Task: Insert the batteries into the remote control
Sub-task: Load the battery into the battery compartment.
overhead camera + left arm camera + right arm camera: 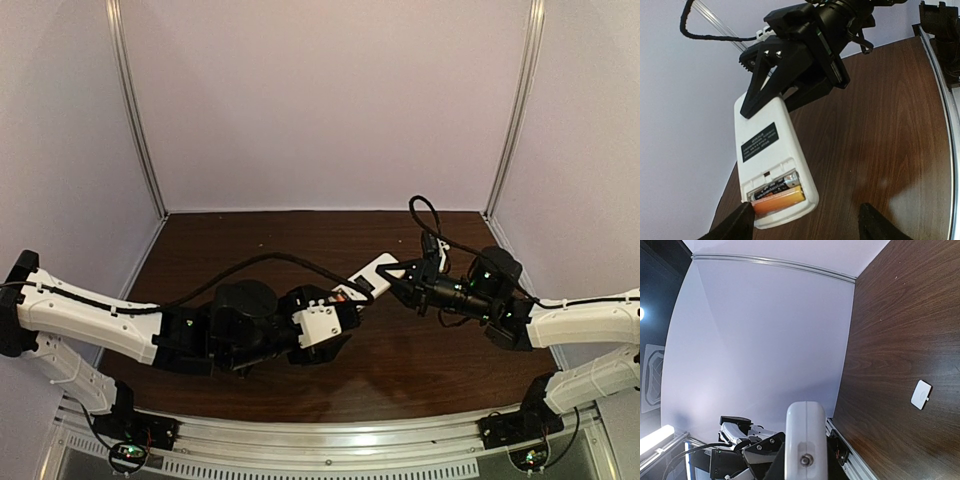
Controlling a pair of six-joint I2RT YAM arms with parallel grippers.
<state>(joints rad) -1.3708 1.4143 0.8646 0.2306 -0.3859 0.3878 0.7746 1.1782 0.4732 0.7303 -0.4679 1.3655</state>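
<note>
Seating of both batteries (777, 194) is judged done in the remote control (761, 167), pinched by the right gripper (767, 102); left gripper (805, 216) spread; cover (921, 394) unfitted

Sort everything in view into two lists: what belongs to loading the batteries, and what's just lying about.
Job: remote control, held by the right gripper; orange battery and dark battery, both in its recess; left gripper, open near it.
Lying about: white square cover piece, alone on the table.
</note>
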